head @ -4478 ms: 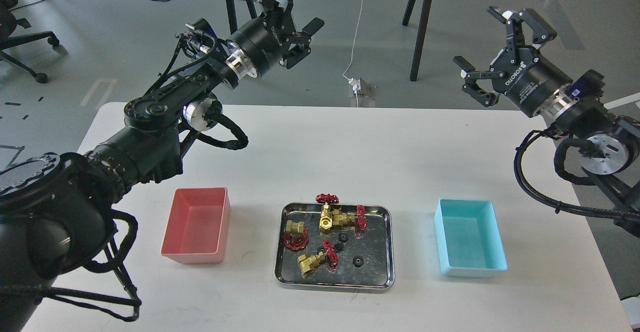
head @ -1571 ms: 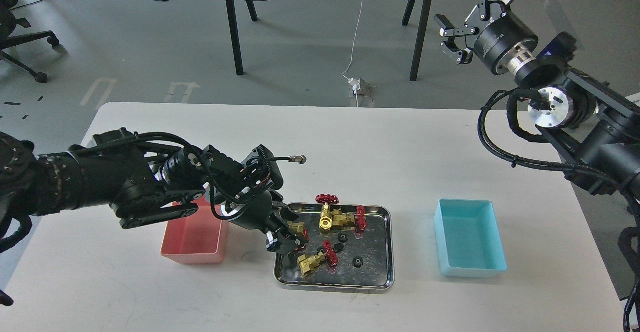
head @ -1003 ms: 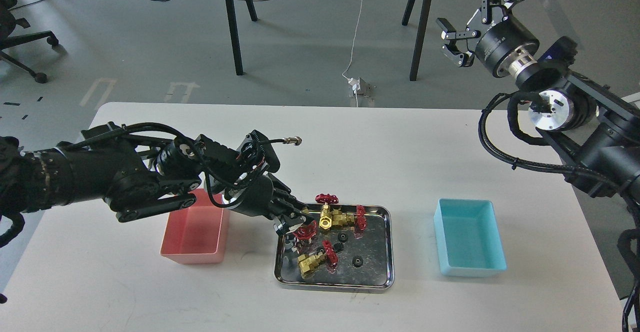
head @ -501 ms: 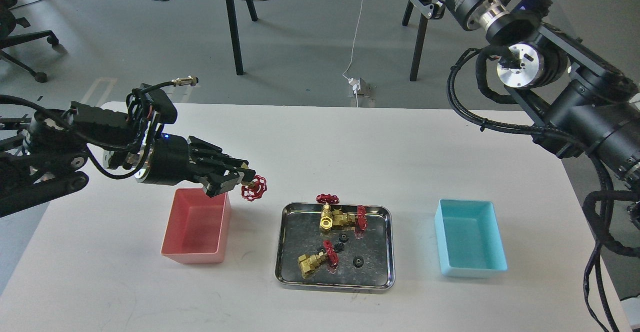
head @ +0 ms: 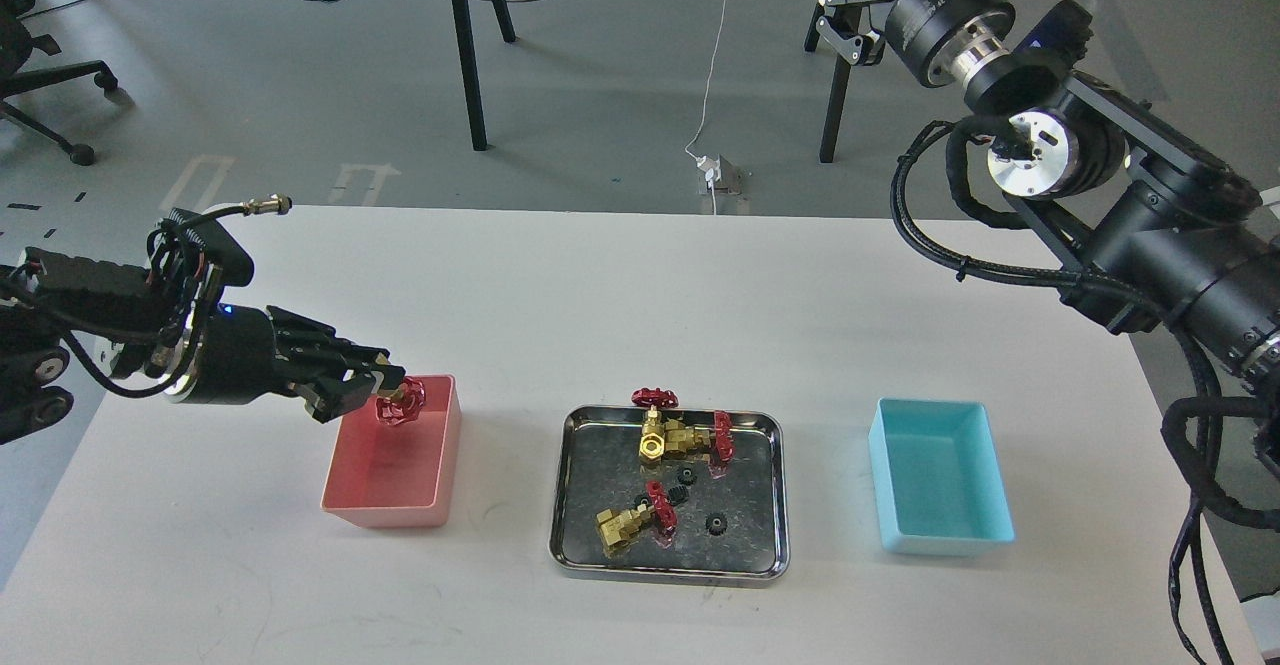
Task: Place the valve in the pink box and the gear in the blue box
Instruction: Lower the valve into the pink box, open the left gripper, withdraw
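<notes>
My left gripper (head: 372,391) is shut on the valve (head: 400,403), a small brass piece with a dark red handwheel, and holds it just above the far end of the pink box (head: 395,453). Four tiny black gears (head: 715,523) lie in the steel tray (head: 668,562). The blue box (head: 938,488) stands empty at the right. My right gripper (head: 850,5) is open, raised high at the top edge, far from the table.
The tray also holds a joined brass pair with two red wheels (head: 678,430) and a longer brass valve (head: 632,519). The white table (head: 620,295) carries the boxes and the tray. Stand legs (head: 468,45) rise behind it.
</notes>
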Controlling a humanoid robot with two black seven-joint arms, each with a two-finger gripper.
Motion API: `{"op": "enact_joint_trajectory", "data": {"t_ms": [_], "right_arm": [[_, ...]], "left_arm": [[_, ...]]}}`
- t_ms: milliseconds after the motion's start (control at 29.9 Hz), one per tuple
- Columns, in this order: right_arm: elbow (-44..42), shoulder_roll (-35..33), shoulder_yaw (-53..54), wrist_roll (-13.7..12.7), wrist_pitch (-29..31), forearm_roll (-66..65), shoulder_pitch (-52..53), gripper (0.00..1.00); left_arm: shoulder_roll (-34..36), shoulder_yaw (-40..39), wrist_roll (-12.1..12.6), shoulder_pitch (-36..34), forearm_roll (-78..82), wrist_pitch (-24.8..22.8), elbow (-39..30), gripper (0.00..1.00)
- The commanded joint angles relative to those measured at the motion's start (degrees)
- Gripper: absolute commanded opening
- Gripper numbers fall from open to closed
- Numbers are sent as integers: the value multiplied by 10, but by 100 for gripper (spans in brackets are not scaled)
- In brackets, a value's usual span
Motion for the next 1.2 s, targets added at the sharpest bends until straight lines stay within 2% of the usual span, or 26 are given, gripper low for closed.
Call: {"op": "enact_joint_trajectory", "data": {"t_ms": [0,401,468,535,668,702,735,869,936,1003,1069,1170], "right_arm": [[1,-6,1,0,0,0,-6,100],[2,-15,22,1,3,0,-29,100],[3,-23,25,5,5,0,-30,100],[4,-27,37,25,7,0,-33,100],[3,-25,78,110,6,0,-52,100],[3,-23,87,127,5,0,-56,100],[4,-23,92,133,6,0,-62,100],[5,-20,91,133,8,0,-65,100],[9,-20,77,133,10,-14,-58,100],[22,-26,46,133,11,-54,-48,100],[36,-32,-20,133,11,-147,-22,100],[59,-62,-149,133,13,-298,24,100]], "left_arm": [[-17,0,0,16,8,0,22,8],[-91,0,0,61,9,6,105,12],[-92,0,0,62,8,6,106,21],[-92,-1,0,62,8,6,105,40],[-93,-2,0,62,8,6,103,61],[-93,-2,0,62,7,6,101,67],[-93,-2,0,62,7,4,98,71],[-89,-10,0,54,0,-1,95,86],[-84,-30,0,49,-14,0,92,87],[-71,-87,0,48,-53,-2,82,87],[-53,-160,0,50,-118,-11,60,88],[-36,-266,0,52,-254,-60,18,90]]}}
